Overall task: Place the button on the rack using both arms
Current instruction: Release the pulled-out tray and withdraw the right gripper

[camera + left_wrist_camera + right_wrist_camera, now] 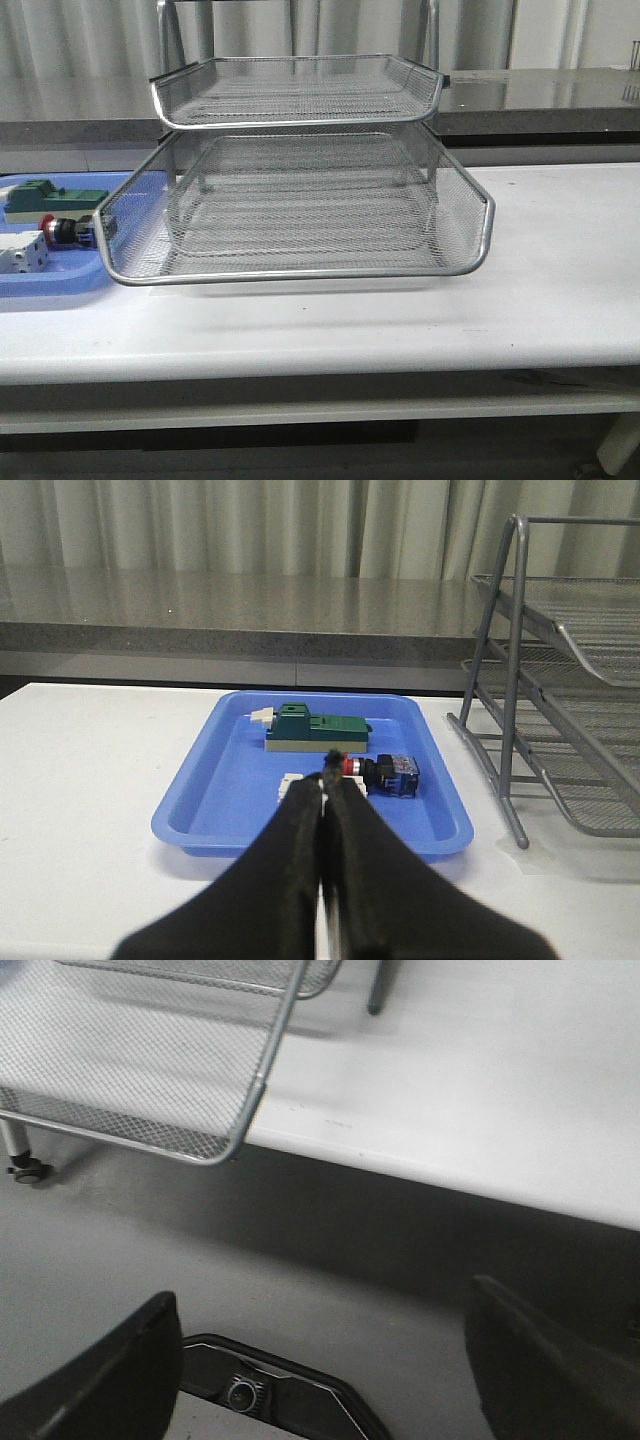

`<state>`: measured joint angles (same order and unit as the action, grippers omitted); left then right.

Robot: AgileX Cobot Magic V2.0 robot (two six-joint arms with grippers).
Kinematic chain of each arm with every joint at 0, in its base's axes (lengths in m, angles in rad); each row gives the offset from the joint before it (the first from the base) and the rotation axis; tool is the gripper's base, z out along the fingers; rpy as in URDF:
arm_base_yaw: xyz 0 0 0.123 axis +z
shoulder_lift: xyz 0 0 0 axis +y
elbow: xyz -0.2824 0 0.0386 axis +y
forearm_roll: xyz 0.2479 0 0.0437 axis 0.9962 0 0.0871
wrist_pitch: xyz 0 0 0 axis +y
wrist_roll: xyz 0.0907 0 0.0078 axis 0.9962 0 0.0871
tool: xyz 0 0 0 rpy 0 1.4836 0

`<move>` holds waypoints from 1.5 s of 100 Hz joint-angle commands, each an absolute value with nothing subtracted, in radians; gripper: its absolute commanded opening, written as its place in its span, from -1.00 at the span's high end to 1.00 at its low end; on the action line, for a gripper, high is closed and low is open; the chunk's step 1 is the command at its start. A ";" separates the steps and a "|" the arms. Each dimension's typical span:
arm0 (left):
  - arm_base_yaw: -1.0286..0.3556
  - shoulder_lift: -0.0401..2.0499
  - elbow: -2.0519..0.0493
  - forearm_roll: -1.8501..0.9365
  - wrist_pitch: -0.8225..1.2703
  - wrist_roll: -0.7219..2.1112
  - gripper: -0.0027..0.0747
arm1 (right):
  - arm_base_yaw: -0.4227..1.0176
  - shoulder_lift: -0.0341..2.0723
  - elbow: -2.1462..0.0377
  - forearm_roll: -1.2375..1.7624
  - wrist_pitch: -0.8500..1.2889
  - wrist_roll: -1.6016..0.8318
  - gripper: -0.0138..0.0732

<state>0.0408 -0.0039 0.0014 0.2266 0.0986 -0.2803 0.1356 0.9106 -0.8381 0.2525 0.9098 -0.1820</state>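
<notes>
The button [66,231], with red head, black body and blue rear block, lies on its side in the blue tray [50,285] at the table's left; it also shows in the left wrist view [385,774]. The silver wire-mesh rack [300,205] stands mid-table and shows in the left wrist view [560,690] and the right wrist view [150,1070]. My left gripper [326,780] is shut and empty, hovering short of the tray, tips in line with the button's red head. My right gripper [320,1360] is open and empty, off the table's front edge, above the floor. Neither arm shows in the front view.
A green block [312,728] and a white block [293,788] share the blue tray [200,800]; both also show in the front view, green [50,195] and white [22,253]. A grey counter [540,95] runs behind the table. The robot's dark base [270,1390] lies under the right gripper.
</notes>
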 commanded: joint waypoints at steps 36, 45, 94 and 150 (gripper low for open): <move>0.034 -0.038 0.046 0.221 0.031 -0.288 0.98 | 0.132 0.672 -0.883 0.069 1.018 -0.028 -0.66; 0.034 -0.038 0.046 0.221 0.031 -0.288 0.98 | 0.132 0.650 -0.883 0.049 1.024 -0.028 -0.56; 0.034 -0.038 0.046 0.221 0.031 -0.288 0.98 | 0.132 0.642 -0.883 0.038 1.067 -0.028 0.84; 0.034 -0.038 0.046 0.221 0.027 -0.288 0.98 | 0.132 0.642 -0.883 0.038 1.067 -0.028 0.84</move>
